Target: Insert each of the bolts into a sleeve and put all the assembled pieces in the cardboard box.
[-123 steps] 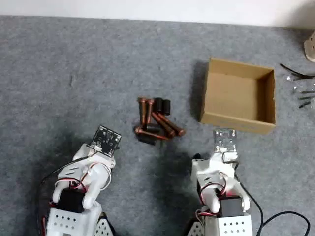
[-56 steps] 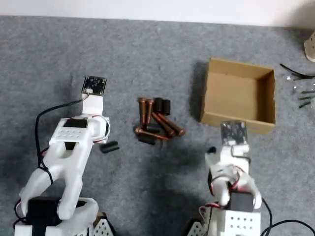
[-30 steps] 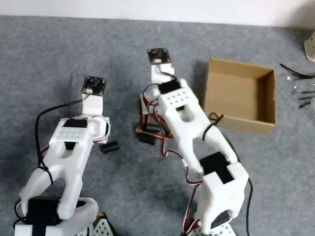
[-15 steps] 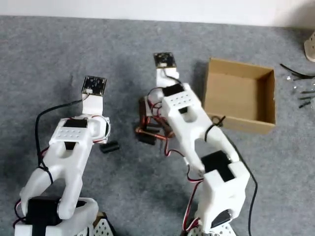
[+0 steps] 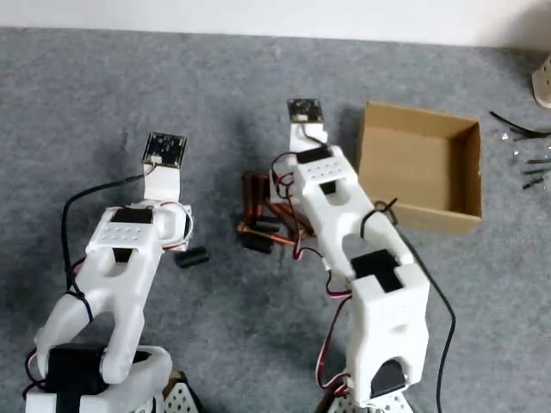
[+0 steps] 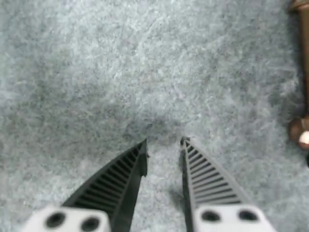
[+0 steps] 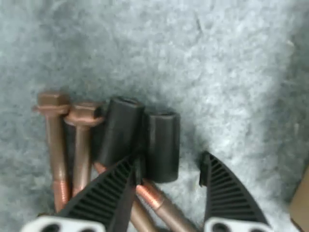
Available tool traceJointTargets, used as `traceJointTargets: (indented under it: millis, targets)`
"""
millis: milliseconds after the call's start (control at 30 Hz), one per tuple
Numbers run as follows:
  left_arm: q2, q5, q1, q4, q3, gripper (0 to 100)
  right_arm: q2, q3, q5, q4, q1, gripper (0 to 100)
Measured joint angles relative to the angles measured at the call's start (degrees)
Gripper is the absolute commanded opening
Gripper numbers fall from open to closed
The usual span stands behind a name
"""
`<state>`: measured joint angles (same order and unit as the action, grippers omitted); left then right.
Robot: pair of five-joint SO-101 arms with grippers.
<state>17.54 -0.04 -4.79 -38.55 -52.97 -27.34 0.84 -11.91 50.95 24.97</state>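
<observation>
No writing, label, number or sign can be read anywhere, whether on the cardboard box (image 5: 411, 215), the bolts (image 5: 253, 200), the sleeves (image 7: 162, 145) or the grey mat (image 5: 120, 86).

A robotics workbench, judging by the grey felt mat (image 5: 103, 95) and loose screws (image 5: 532, 161) at its edge.

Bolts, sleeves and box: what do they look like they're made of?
Bolts: metal, possibly copper-plated steel, going by the reddish-brown sheen, the threaded ends and the flanged heads.
Sleeves: matte black hollow tubes. They could be plastic or rubber; the look doesn't settle which.
Cardboard box: plain brown cardboard with a dull finish and an open top.
</observation>
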Motion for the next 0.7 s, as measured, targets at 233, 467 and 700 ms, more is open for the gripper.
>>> traceJointTargets:
  millis: [233, 467, 700]
  targets:
    - [0.0, 0.0, 0.0, 0.0, 0.0, 12, -3.69, -2.9, -0.09, 0.09, 0.0, 17.0]
    - [0.0, 0.0, 0.0, 0.0, 0.0, 12, -4.75, -6.59, -0.09, 0.18, -0.18, 17.0]
    - [0.0, 0.0, 0.0, 0.0, 0.0, 12, -4.84, -6.95, -0.09, 0.18, -0.26, 17.0]
